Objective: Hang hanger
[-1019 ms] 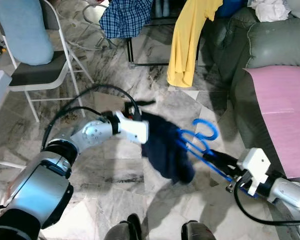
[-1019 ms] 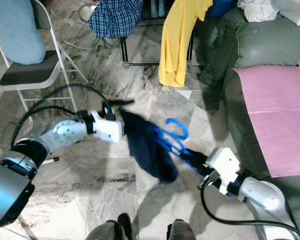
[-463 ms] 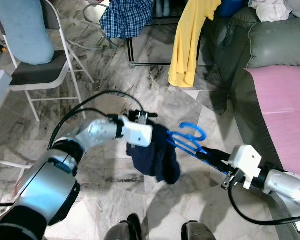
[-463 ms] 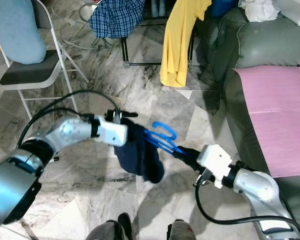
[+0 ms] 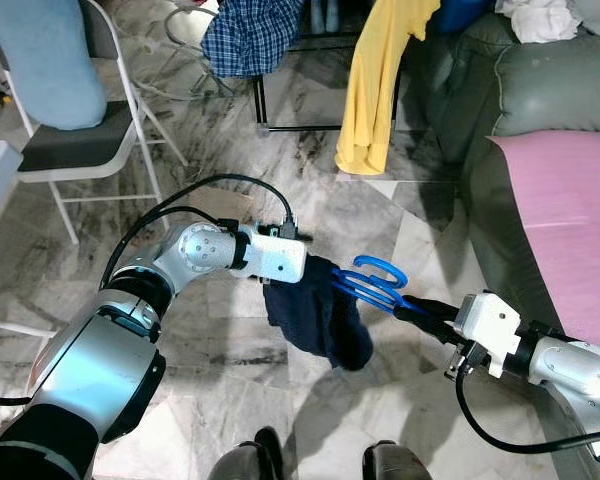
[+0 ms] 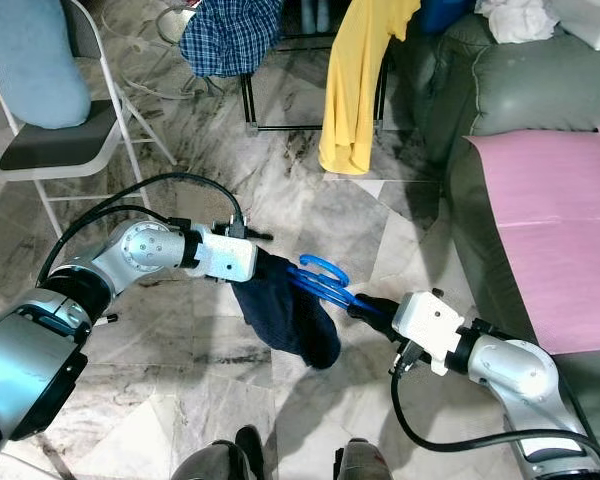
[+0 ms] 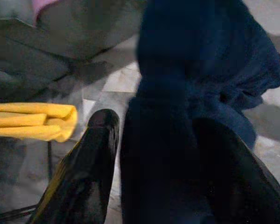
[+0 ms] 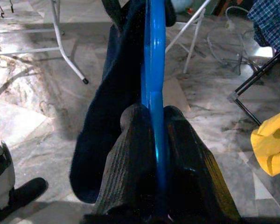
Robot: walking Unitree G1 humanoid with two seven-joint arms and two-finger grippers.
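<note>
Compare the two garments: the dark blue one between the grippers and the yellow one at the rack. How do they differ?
The dark blue garment is bunched and held up over the floor, the left gripper open around it, with the blue hanger in the right gripper beside it. The yellow garment hangs long and loose from the black rack, touched by neither gripper. Both are plain, single-coloured cloth.

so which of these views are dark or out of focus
Left wrist view: dim and soft, the left tool and navy garment blur together up close. Right wrist view: bright floor, sharp on the blue hanger, its right tool in shadow. Both eye views: evenly lit and clear.
</note>
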